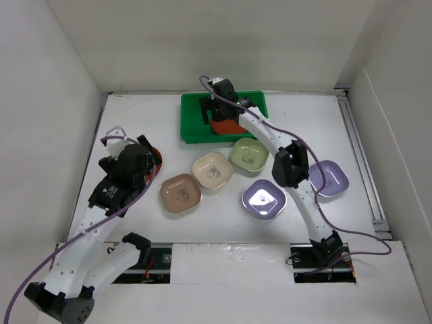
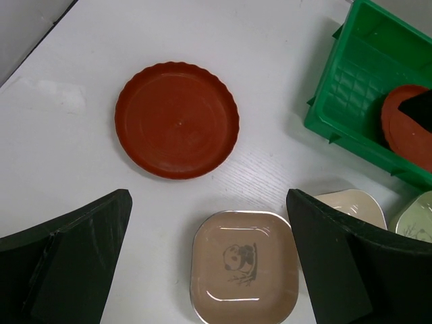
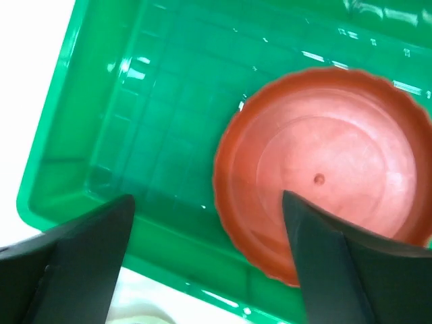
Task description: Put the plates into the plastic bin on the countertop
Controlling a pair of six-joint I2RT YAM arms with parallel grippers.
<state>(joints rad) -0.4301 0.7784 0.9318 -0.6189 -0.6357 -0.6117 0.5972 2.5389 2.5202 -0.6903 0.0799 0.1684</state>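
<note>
Plastic bin (image 3: 101, 135) holding red plate (image 3: 324, 175), square plates (image 1: 212, 169) nearby, right end effector (image 3: 208, 202) released, left end effector (image 2: 208, 197) released

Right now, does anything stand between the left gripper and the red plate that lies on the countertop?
Nothing visible does. The left gripper is open above the countertop, and the red plate lies ahead of it, uncovered, with bare surface around it. The pinkish-brown plate lies near the fingers, apart from the red plate.
</note>
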